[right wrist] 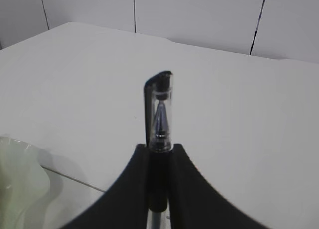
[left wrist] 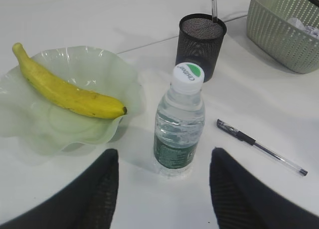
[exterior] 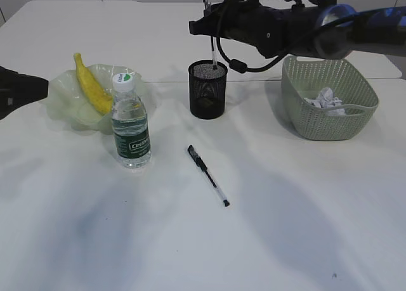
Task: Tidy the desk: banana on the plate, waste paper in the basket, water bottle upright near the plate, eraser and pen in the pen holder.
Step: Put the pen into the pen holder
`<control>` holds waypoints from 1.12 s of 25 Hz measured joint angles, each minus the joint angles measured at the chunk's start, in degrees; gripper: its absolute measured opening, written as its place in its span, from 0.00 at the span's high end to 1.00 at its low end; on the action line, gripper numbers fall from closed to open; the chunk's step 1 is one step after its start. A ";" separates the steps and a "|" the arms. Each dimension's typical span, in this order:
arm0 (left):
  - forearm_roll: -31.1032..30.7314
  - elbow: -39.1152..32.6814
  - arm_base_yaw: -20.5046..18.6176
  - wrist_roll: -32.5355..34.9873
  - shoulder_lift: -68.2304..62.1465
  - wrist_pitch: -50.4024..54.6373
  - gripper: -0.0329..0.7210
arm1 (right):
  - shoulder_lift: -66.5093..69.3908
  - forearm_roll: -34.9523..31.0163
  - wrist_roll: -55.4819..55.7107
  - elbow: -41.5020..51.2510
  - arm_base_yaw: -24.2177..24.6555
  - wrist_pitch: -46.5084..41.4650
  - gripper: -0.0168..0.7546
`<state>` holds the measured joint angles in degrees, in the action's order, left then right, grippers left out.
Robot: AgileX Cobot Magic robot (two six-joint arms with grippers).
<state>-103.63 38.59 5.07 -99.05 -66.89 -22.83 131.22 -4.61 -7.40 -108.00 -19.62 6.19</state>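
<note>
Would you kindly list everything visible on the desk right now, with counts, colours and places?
banana: one, yellow, on the plate.
plate: one, pale green, wavy-edged, far left.
water bottle: one, clear with green label, upright in front of the plate.
pen holder: one, black mesh, centre.
held pen: one, clear with black cap, above the pen holder.
loose pen: one, lying on the table, centre.
basket: one, grey-green, right.
waste paper: white, crumpled, inside the basket.
left tool: open, above the table, far left.
right tool: shut on the held pen.

White table, plate, bottle, pen holder, basket, pen
</note>
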 joint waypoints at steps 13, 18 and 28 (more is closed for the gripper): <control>-1.35 0.00 0.00 0.00 0.00 -0.04 0.42 | 3.44 0.58 1.00 0.00 0.00 3.91 0.91; -1.85 0.00 0.00 0.00 0.00 -0.04 0.42 | 4.31 0.86 1.00 0.00 0.00 4.05 0.91; -2.07 0.00 0.00 0.00 0.00 -0.04 0.42 | 4.56 0.94 1.09 0.00 0.00 4.16 0.88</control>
<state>-105.71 38.59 5.07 -99.05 -66.89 -22.86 135.78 -3.66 -6.31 -108.00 -19.62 10.35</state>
